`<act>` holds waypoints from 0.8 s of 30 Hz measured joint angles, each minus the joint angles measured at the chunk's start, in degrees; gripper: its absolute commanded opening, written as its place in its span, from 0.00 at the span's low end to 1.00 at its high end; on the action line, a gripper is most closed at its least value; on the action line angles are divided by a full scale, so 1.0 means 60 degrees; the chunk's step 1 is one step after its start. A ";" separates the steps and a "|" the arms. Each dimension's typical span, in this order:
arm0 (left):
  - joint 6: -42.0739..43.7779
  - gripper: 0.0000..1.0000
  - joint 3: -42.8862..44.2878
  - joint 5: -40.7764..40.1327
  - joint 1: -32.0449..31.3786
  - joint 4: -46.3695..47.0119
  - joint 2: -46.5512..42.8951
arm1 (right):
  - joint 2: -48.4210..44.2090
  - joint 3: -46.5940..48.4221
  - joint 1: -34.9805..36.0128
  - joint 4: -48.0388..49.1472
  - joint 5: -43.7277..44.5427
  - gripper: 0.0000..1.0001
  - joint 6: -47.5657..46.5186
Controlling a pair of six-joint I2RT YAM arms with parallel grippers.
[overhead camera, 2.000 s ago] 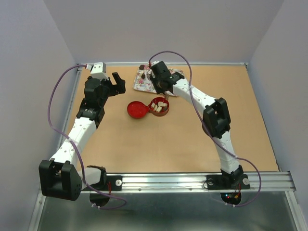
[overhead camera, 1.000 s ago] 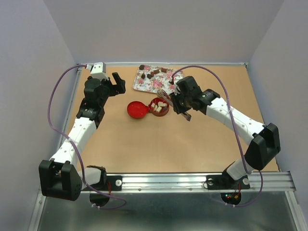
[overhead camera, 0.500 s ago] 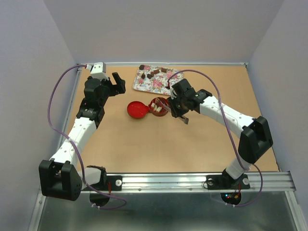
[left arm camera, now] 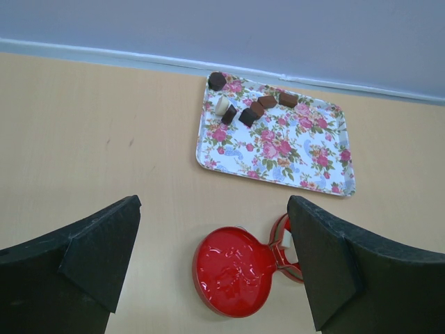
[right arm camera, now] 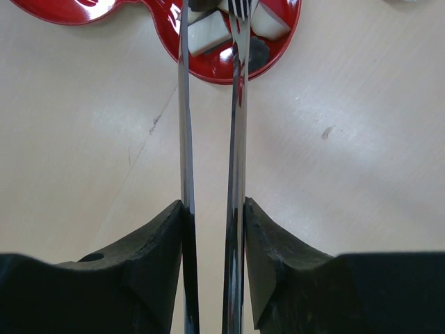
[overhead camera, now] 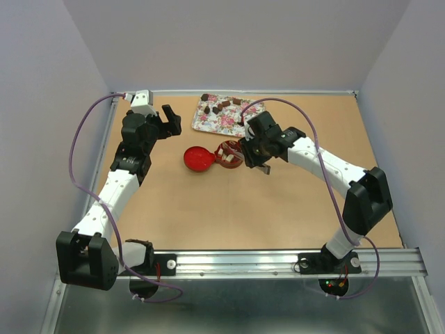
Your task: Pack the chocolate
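1. Our right gripper (right arm camera: 212, 233) is clamped on the two arms of the metal tongs (right arm camera: 183, 125), pressing them to a narrow gap. The tong tips reach over the round red tin (right arm camera: 281, 45), and we cannot tell whether a piece sits between them
2. The chocolate (right arm camera: 208, 40) is split. Cream and dark pieces lie in the tin, just beyond the middle of the table (overhead camera: 208, 209), and a cluster of them (left arm camera: 248, 115) waits on the flowered tray (left arm camera: 299, 156) at the far edge
3. Our left gripper (overhead camera: 170, 122) hangs wide open and empty toward the far left corner, and the tin's lid (left arm camera: 233, 271) lies touching the tin on its left
4. We judge the step in hand to be dropping a piece into the tin. We should keep the tips inside the rim and ease the squeeze only enough for the tongs to spring apart without slipping from our fingers. Then we should lift straight up, so the tips do not hook the rim or nudge the light tin
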 measured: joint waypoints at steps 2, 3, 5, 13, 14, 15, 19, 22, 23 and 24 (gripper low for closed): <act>0.0000 0.99 0.0000 0.0000 0.0000 0.0000 0.0000 | 0.0000 0.0000 0.0000 0.0000 0.0004 0.45 -0.0004; 0.0000 0.99 0.0000 0.0000 0.0000 0.0000 0.0000 | 0.0000 0.0000 0.0000 0.0004 0.0004 0.45 0.0000; 0.0000 0.99 0.0000 0.0000 0.0000 0.0000 0.0000 | 0.0000 0.0000 0.0000 0.0000 0.0004 0.46 0.0000; 0.0000 0.99 0.0000 0.0000 0.0000 0.0000 0.0004 | 0.0000 0.0069 0.0000 -0.0007 0.0186 0.43 0.0007; 0.0000 0.99 0.0000 0.0000 0.0000 0.0000 0.0004 | 0.0000 0.0142 0.0000 -0.0018 0.0280 0.43 0.0015; 0.0000 0.99 0.0000 0.0000 0.0000 0.0000 0.0007 | 0.0000 0.0248 0.0000 -0.0040 0.0379 0.43 0.0026; 0.0004 0.99 0.0000 0.0000 0.0000 0.0000 0.0018 | 0.0000 0.0801 0.0000 -0.0040 0.0780 0.42 0.0015; 0.0000 0.99 0.0000 -0.0004 0.0000 0.0000 0.0051 | 0.0040 0.1341 -0.0022 -0.0044 0.1071 0.42 -0.0040; 0.0000 0.99 0.0000 -0.0004 0.0000 0.0000 0.0058 | 0.0062 0.1464 -0.0044 -0.0018 0.1126 0.42 -0.0058; 0.0000 0.99 0.0000 -0.0004 0.0000 0.0000 0.0069 | 0.0168 0.1756 -0.0055 -0.0047 0.1202 0.42 -0.0109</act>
